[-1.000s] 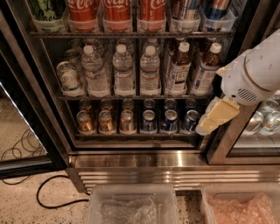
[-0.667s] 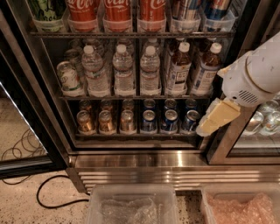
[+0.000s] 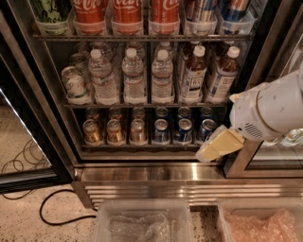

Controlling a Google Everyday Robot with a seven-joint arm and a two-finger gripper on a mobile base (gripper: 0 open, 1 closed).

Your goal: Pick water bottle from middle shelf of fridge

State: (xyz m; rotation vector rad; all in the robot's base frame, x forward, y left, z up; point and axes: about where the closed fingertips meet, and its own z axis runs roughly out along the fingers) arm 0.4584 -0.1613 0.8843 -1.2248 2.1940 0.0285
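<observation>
The fridge (image 3: 142,168) stands open in front of me, with a black frame and a steel base grille. Its middle shelf (image 3: 142,105) holds three clear water bottles with white caps, the nearest to my arm in the middle of the row (image 3: 162,78), two more to its left (image 3: 133,75) (image 3: 102,78). Two brown tea bottles (image 3: 194,75) stand to their right. My gripper (image 3: 218,145) hangs at the right on a white arm, below the middle shelf, level with the can rack and in front of the fridge's right frame. It holds nothing.
Red cola cans stand in the middle of the rack above. Gold cans (image 3: 114,131) and blue cans (image 3: 183,131) fill the rack below. A green can (image 3: 75,84) lies at the middle shelf's left end. Two clear bins (image 3: 142,222) (image 3: 260,222) sit on the floor. A black cable (image 3: 52,208) trails at the left.
</observation>
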